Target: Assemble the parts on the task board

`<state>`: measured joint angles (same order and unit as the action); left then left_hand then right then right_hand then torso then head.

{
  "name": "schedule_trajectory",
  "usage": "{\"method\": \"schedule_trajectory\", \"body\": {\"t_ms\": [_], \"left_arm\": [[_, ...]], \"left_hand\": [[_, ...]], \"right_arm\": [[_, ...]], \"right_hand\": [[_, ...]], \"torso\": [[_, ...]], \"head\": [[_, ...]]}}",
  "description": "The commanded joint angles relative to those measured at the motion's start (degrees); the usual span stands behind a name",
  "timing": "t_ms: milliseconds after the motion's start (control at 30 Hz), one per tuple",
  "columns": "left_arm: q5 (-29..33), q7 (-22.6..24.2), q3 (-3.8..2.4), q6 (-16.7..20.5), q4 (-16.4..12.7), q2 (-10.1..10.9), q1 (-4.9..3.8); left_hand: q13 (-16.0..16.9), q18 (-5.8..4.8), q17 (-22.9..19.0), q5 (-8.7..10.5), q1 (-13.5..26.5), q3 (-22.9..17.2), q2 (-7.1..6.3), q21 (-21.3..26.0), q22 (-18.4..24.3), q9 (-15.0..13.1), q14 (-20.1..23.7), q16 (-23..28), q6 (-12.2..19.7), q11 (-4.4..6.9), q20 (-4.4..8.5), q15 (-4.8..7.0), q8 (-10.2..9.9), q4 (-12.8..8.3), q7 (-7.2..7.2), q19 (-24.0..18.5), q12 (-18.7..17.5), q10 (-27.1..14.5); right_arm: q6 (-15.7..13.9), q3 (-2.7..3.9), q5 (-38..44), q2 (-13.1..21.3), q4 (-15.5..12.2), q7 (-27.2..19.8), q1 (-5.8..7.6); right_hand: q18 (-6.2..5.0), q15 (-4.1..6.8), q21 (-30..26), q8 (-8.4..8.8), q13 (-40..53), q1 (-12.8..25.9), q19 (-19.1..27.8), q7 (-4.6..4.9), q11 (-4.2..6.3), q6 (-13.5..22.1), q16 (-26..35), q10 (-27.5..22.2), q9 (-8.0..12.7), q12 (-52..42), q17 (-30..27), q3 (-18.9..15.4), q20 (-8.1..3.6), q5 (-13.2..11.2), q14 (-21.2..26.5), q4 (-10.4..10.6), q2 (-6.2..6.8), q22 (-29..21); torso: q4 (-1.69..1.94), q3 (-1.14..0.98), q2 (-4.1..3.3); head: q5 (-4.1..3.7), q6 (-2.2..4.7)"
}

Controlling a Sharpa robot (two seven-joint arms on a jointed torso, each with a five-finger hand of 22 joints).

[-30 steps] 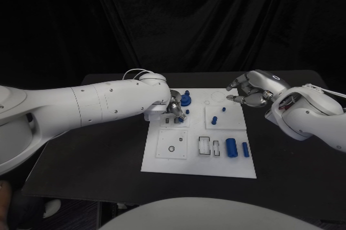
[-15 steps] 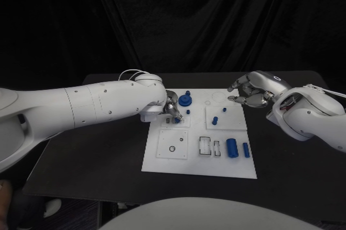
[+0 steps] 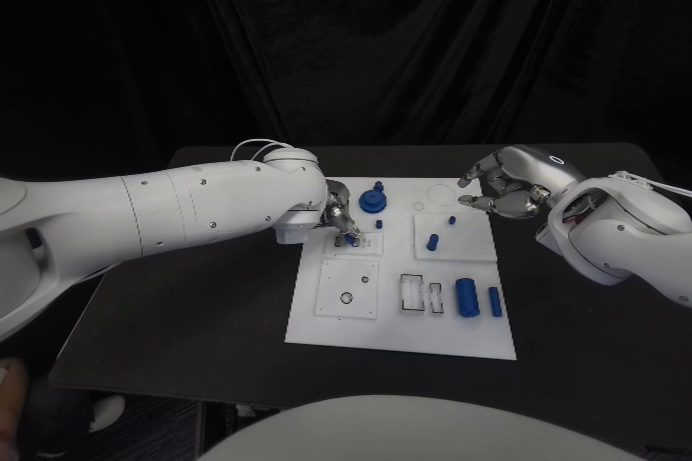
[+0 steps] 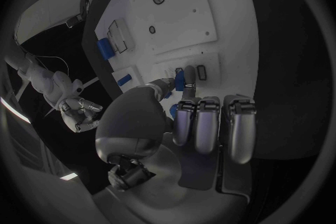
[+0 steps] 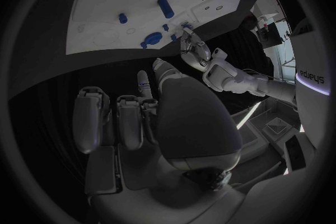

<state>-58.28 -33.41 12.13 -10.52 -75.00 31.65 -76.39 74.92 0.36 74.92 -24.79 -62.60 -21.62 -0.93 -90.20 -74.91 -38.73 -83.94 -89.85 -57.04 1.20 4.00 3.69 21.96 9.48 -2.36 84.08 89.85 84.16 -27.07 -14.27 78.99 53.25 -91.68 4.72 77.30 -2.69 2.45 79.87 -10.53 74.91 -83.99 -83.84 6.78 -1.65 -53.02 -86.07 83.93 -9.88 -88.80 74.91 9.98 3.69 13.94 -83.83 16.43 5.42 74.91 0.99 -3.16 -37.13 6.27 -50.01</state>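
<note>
Two hands work at the far end of the white task board (image 3: 401, 326), which lies in the middle of the black table (image 3: 188, 311). No writing can be read on the board or its parts; the only legible lettering is a word, partly cut off, on the robot's own casing at the rim of the right wrist view.

The left hand (image 3: 340, 219) is lowered over the board's far left oblong plate. The left wrist view shows a small blue part (image 4: 180, 79) pinched between the thumb and a fingertip, just beside a slot in that plate, with the other fingers curled in.

The right hand (image 3: 505, 186) hovers above the table just off the board's far right corner, fingers curled loosely and apart, holding nothing.

On the board stand a blue knobbed part (image 3: 374, 198) at the far edge, a small blue peg (image 3: 451, 220) and a longer blue peg (image 3: 431, 242) on the far right plate. At the near right lie a thick blue cylinder (image 3: 464, 295) and a thin blue rod (image 3: 495, 301), beside two empty rectangular pockets (image 3: 411, 292).
</note>
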Motion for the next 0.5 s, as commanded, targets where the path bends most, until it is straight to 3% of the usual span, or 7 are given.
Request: {"method": "schedule_trajectory", "body": {"t_ms": [33, 500], "left_arm": [[-0.1, 0.5, -0.04, 1.6, 0.0, -0.1, 0.15], [-0.1, 0.7, -0.04, 2.6, -0.1, -0.2, 1.09]], "left_hand": [[15.1, -0.36, 15.1, 0.32, 0.4, -0.4, 0.07, 0.2, -15.1, -0.1, -6.1, -0.2, 0.1, 0.25, 0.22, 0.25, -0.2, 0.1, -0.17, 5.9, 0.2, 5.8], [15.1, -0.36, 15.1, 1.45, 0.9, -0.8, 0.44, 0.2, -15.1, -0.3, -6.1, -0.2, 0.3, 0.16, 0.17, 0.19, -0.6, 0.2, -0.3, 5.9, 0.2, 5.8]], "right_arm": [[0.6, 0.04, 0.2, 0.1, 0.0, 1.1, -0.15], [1.2, 0.04, 0.2, 0.5, -0.4, 1.5, -0.16]], "right_hand": [[0.02, -0.39, -0.4, -0.09, 12.9, 0.5, -1.4, -0.04, -0.35, -0.5, 0.3, 4.3, 0.1, 0.2, 9.2, 0.2, 0.42, -0.3, -4.8, 0.0, -0.17, 11.1], [-0.01, -0.38, -0.5, -0.13, 12.7, 0.6, -1.4, -0.06, -0.34, -0.6, 0.4, 4.2, 0.1, 0.3, 9.1, 0.2, 0.42, -0.3, -4.8, 0.0, -0.27, 11.0]], "torso": [[-0.03, 0.04, -0.02], [-0.19, 0.04, -0.11]], "head": [[0.24, 0.01], [0.53, 0.01]]}}
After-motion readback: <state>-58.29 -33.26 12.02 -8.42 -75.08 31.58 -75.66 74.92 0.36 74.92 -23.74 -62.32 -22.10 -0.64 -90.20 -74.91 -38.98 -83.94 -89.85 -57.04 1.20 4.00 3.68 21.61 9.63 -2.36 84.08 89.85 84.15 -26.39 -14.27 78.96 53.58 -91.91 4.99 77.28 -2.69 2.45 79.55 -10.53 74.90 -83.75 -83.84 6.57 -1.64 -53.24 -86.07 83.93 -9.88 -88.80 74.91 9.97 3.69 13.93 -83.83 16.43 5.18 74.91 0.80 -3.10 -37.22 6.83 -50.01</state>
